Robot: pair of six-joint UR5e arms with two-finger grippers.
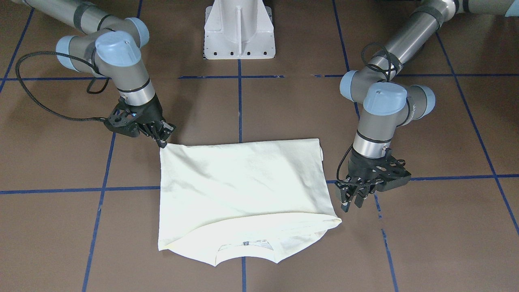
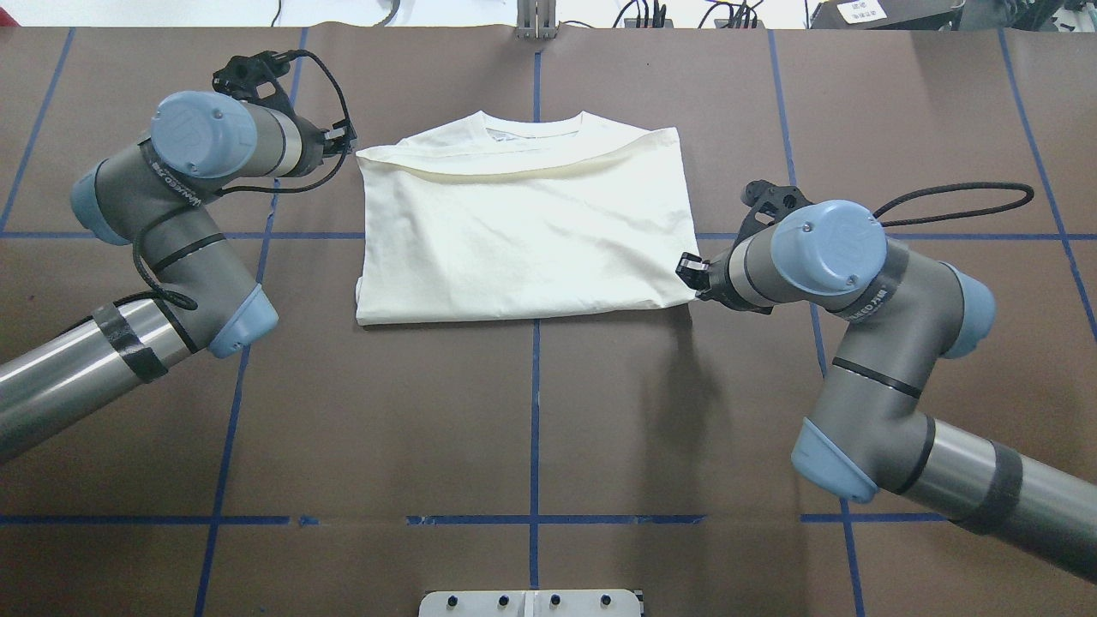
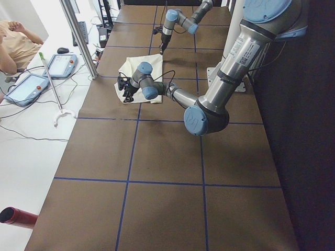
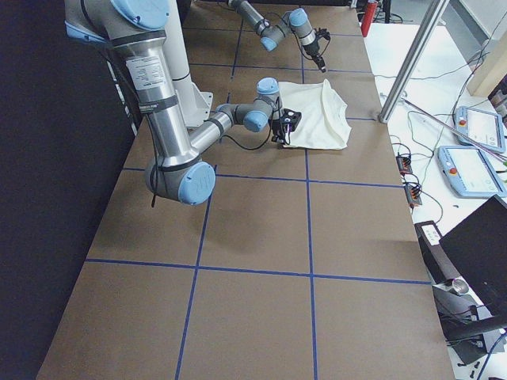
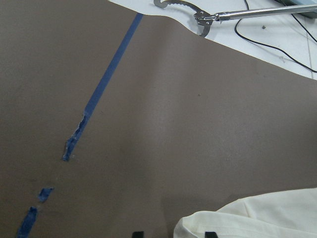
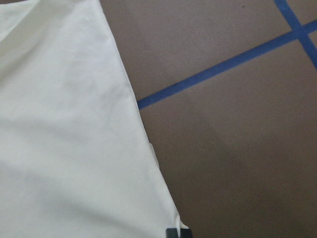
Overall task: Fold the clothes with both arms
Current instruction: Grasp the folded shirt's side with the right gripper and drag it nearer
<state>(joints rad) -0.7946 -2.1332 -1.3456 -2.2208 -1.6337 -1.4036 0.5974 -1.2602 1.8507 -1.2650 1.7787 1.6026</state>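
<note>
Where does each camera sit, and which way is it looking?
Front-facing: across the table, facing the robot, steeply down; T-shirt, left gripper, right gripper, white base.
Overhead: behind the robot, looking forward and down; both arms.
Exterior left: table's left end, looking along it; left arm nearest.
Exterior right: table's right end; right arm nearest.
Left wrist: looks down at the T-shirt's corner; fingertips show.
Right wrist: looks down at its edge; two fingertips.
Shared: front-facing and overhead show the whole T-shirt from opposite sides.
</note>
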